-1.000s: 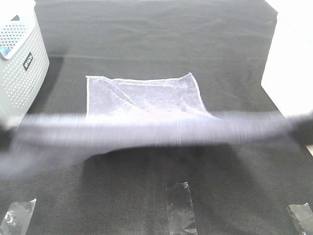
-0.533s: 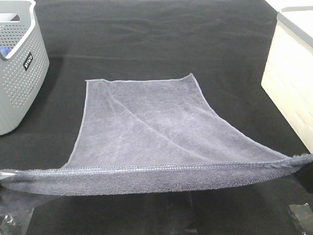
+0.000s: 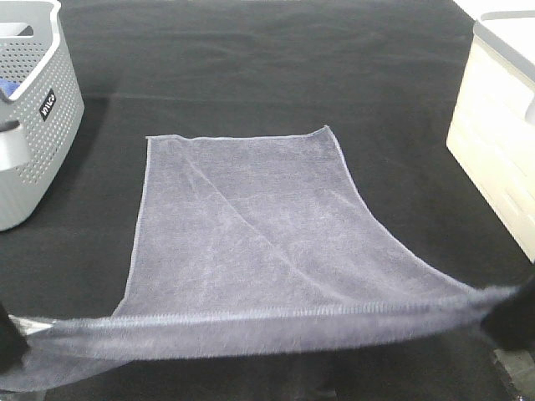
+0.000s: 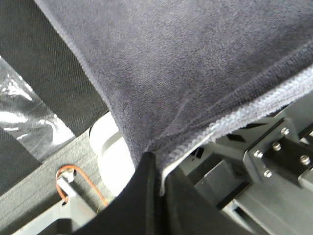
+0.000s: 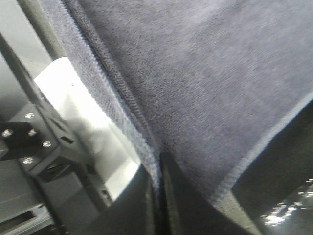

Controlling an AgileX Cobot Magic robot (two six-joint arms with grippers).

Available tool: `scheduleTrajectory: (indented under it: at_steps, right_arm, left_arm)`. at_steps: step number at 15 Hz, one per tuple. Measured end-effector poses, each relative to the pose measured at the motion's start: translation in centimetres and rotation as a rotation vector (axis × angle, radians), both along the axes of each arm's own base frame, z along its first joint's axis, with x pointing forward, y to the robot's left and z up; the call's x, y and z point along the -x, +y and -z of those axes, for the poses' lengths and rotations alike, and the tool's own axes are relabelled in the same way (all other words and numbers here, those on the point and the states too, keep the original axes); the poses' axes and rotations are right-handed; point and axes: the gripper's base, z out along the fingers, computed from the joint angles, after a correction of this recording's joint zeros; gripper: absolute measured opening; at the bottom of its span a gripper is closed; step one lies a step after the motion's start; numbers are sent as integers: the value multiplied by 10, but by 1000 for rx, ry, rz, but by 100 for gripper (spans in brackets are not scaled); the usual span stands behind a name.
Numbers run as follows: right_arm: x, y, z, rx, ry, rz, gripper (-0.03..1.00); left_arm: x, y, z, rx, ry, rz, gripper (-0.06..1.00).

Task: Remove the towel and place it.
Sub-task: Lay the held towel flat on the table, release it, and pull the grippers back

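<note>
The grey-lavender towel (image 3: 242, 225) lies spread on the black cloth, its far edge flat and its near hemmed edge lifted and stretched taut between my two grippers. My left gripper (image 3: 7, 338) is shut on the towel's near left corner at the frame's lower left. The left wrist view shows its black fingers (image 4: 142, 196) pinching the towel's hem (image 4: 234, 117). My right gripper (image 3: 514, 316) is shut on the near right corner. The right wrist view shows its fingers (image 5: 146, 205) clamped on the towel (image 5: 195, 73).
A grey perforated basket (image 3: 33, 109) stands at the far left. A cream-white box (image 3: 501, 125) stands at the right edge. The black felt-like cloth (image 3: 251, 58) covers the table. Clear tape strips (image 3: 517, 368) are stuck near the front edge, one of them in the left wrist view (image 4: 24, 112).
Both grippers have drawn the towel's held edge toward the front of the table and lower. More of the towel now lies flat on the cloth.
</note>
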Motion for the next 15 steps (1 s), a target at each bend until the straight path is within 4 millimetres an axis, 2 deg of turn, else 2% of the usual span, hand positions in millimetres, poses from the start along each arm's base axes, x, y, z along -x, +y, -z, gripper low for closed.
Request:
scheduleTrajectory:
  at_steps: [2,4,8,15]
  right_arm:
    - [8,-1,20,-2,89,7,2]
    - [18,-4,40,22,172,13,2]
    - [20,-6,45,44,195,24,2]
    - [2,-2,67,136,389,107,2]
  left_arm:
    - [5,-1,7,-12,30,18,0]
    - [17,-9,17,-15,84,61,0]
    - [26,-23,33,-61,168,120,0]
    - [17,-33,60,-119,296,113,0]
